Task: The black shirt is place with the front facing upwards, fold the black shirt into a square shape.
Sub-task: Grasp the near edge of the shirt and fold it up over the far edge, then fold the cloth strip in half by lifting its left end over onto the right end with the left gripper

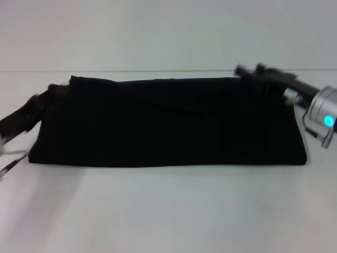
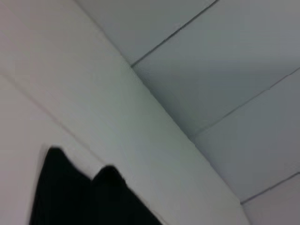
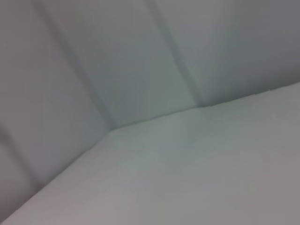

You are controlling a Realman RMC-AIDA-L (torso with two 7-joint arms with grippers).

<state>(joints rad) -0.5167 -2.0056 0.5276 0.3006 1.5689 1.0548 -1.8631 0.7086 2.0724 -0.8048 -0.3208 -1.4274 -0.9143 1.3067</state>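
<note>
Black cloth, the black shirt, lies as a long folded band across the white tabletop. The left gripper and right gripper flank its ends, probably for another fold; the right one's fingers are apart, but whether the left one's are apart or together cannot be told.

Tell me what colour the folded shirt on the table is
Plain black; no lettering shows on the black shirt as it lies folded. The head view shows it best.

Plain black cloth shirt: folded into a long, flat horizontal band on the white table. Lettering not visible. Spans between both grippers, ends near each.
</note>
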